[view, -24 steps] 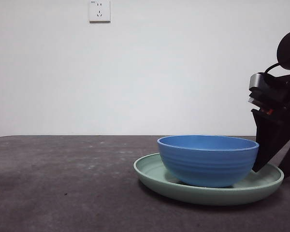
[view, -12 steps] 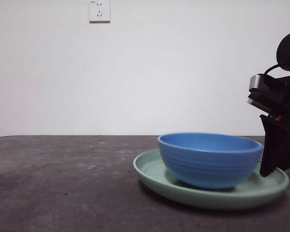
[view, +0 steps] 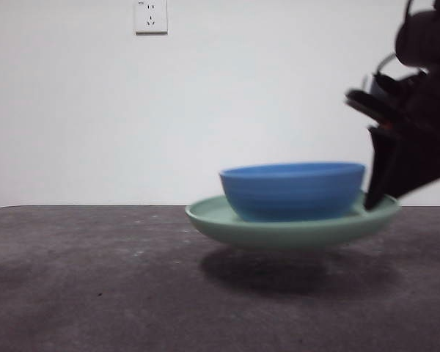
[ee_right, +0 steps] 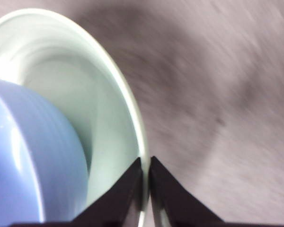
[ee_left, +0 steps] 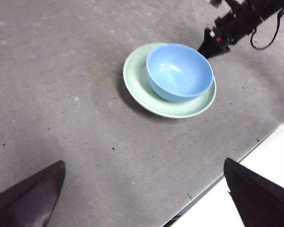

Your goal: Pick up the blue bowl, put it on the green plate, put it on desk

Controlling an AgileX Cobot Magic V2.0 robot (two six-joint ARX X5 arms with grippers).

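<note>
The blue bowl (view: 292, 190) sits inside the green plate (view: 279, 231), and both hang above the desk (view: 95, 286) with a shadow beneath them. My right gripper (view: 374, 198) is shut on the plate's right rim (ee_right: 141, 142), one jaw on each side of the rim (ee_right: 145, 189). The left wrist view shows the bowl (ee_left: 179, 71) in the plate (ee_left: 137, 80) from above, with the right gripper (ee_left: 213, 45) at the far rim. My left gripper (ee_left: 142, 198) stands open, high and well away from them.
A white wall with a socket (view: 151, 16) stands behind the desk. The desk's edge (ee_left: 236, 161) cuts across the lower right corner in the left wrist view.
The right gripper has lifted the plate with the bowl off the desk and carried it a little to the left. A second ago the plate rested on the desk.
</note>
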